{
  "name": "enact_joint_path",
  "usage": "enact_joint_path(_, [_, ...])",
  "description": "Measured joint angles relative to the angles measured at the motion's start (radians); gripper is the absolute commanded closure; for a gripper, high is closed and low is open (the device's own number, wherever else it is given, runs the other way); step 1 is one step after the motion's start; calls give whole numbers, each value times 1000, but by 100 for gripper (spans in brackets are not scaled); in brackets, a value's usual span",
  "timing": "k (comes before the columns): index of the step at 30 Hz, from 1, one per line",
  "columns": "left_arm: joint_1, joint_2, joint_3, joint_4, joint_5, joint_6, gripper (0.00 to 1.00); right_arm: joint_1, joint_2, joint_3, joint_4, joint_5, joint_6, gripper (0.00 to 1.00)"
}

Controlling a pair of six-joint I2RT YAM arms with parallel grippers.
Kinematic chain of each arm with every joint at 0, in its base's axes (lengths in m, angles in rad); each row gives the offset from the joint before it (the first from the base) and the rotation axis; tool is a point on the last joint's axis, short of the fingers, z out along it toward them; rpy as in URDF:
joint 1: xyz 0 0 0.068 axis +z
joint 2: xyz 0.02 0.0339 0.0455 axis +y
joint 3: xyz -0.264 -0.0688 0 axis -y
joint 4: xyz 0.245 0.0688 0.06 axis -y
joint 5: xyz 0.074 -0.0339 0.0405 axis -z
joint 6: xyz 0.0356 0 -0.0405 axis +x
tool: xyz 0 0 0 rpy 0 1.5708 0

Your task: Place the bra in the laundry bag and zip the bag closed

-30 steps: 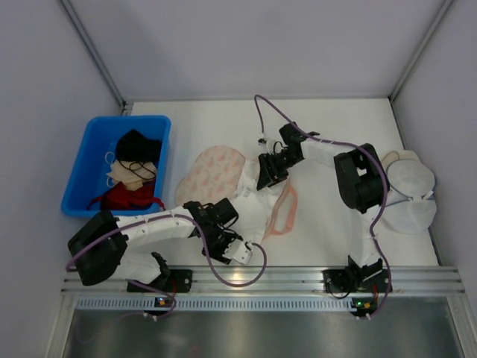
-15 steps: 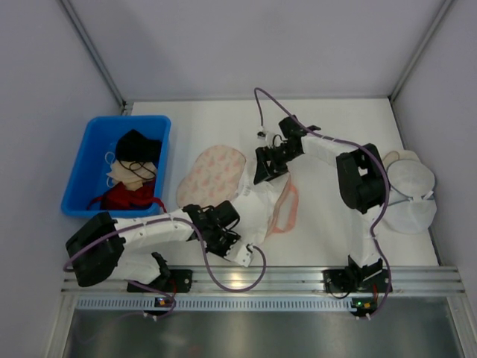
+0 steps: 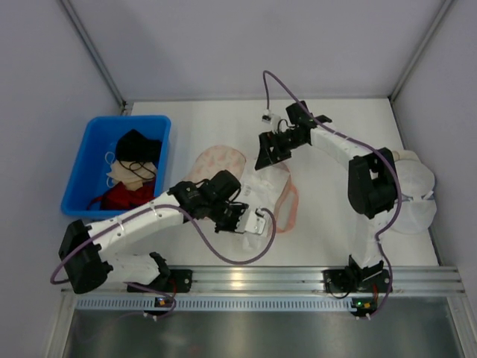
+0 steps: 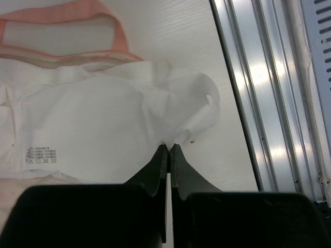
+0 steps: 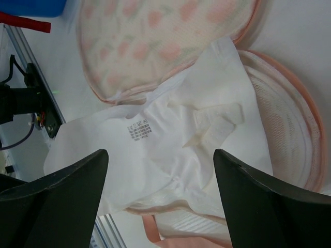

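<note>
Left gripper [image 4: 169, 146]: fingers pressed together, pinching the near hem of the soft, pale white, slightly see-through bra [image 4: 98, 113]; creases in the cloth run to the tips.

Bra position: spread across the open peach-pink printed fabric laundry bag [image 3: 216, 165], covering the join of its two lobes. One end lies in the white mesh lobe with the pink zip rim. The pinched corner trails onto the white table [image 3: 335, 231], toward the near metal rail [image 4: 269, 103].

Right gripper [image 5: 160, 155]: fingers spread wide, above the bra and holding nothing.
</note>
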Motion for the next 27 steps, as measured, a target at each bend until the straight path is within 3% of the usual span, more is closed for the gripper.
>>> enact_joint_path(9, [253,317,270,10,48,-111,100,-71,-21,1,3,0,4,17])
enact_joint_path(14, [267,447,342,46,48,-165,100,-133,-21,1,7,9,4,23])
enact_joint_path(23, [267,540,316,170,-7,-246,100,-155,8,2,30,48,-1,38])
enact_joint_path(24, [267,540,309,186,-17,-255,95,-155,17,2,31,52,-1,39])
enact_joint_path(25, [267,541,301,202,-31,-261,81,-155,29,2,31,55,-4,40])
enact_joint_path(27, [266,540,291,223,-50,-275,73,-154,50,4,33,61,-9,44])
